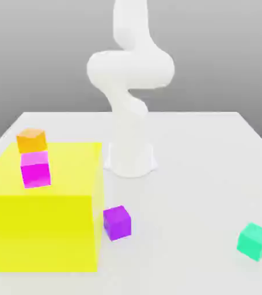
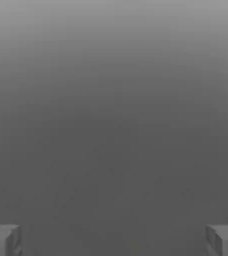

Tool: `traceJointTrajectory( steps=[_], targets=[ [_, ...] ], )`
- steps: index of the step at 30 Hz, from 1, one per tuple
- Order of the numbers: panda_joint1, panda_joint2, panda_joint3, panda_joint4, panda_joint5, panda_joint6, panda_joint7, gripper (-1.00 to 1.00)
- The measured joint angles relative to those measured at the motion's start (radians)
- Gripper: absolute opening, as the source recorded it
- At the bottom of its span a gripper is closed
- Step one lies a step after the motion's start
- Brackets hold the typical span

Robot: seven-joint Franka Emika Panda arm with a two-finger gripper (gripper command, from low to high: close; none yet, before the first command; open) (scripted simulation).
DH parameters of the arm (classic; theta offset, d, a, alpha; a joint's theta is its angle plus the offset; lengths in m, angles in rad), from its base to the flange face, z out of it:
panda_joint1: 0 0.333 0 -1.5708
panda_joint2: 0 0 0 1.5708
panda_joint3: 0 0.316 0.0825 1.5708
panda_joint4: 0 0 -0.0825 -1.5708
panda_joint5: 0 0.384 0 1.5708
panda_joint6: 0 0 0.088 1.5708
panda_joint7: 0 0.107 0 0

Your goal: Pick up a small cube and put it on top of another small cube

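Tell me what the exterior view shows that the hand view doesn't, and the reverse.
Exterior view: the white arm, the white table, the big yellow block with a magenta cube and an orange cube at it, a purple cube and the small teal-green cube on the table. Hand view: the gripper, fingers wide apart with nothing between. Shared: grey background.
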Motion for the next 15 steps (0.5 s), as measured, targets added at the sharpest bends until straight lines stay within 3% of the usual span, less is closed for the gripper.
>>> traceJointTrajectory(
  steps=[15],
  targets=[
    [0.121, 0.548, 0.213, -0.102, -0.089, 0.221, 0.003, 0.00]
  ],
)
